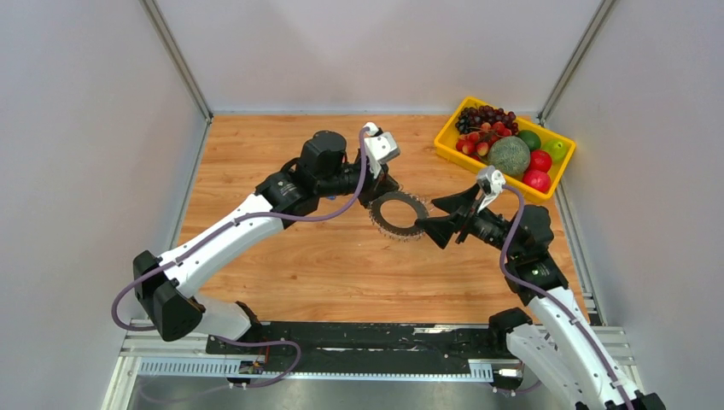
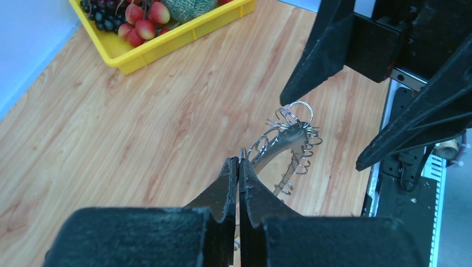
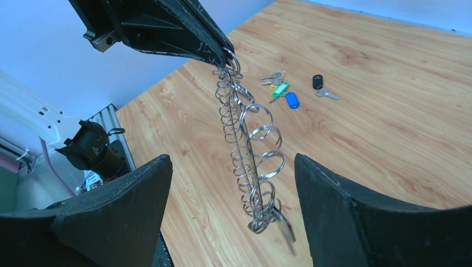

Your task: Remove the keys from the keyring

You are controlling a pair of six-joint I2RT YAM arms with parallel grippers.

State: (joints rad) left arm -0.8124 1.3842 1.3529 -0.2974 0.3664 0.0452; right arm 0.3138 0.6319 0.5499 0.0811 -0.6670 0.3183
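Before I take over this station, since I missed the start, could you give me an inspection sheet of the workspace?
Surface: wooden table, plank grain.
Job's things: keyring hanging edge-up, one key apparently on its lower end; loose keys on the wood.
Clutter: yellow tray of fruit, far right corner.
Grippers: left gripper shut on keyring; right gripper open, straddling it.
Cables: purple cable along each arm.
Surroundings: plain walls.

Left gripper [image 2: 238, 167] apparently pinched closed; right gripper [image 3: 232, 160] spread wide.
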